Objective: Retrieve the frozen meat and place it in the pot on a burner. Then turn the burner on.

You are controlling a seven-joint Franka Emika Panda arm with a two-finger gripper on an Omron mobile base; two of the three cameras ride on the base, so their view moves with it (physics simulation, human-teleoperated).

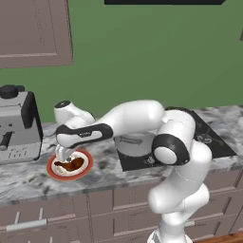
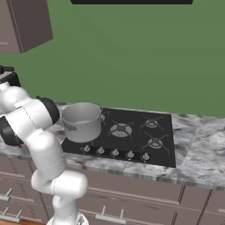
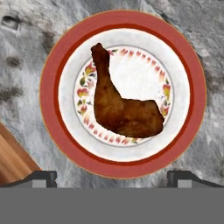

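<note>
Meat [image 3: 120,107] lies on the orange-rimmed plate [image 3: 57,65], slightly off its middle; the plate sits on the marble counter [image 1: 28,178] beside the coffee machine [image 1: 18,126]; the gripper [image 1: 64,156] hangs just above the plate, fingertips [image 3: 41,178] spread wide and not touching the meat; the pot [image 2: 82,121] stands on the stove's [image 2: 132,132] near left burner, well apart.

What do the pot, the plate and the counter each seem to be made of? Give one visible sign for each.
The pot looks like brushed grey metal: dull sheen, straight thin walls. The plate looks like glazed ceramic: smooth white face, red rim, painted floral ring, though the render leaves this open. The counter looks like polished stone, perhaps marble or granite: mottled grey-white veining.
</note>
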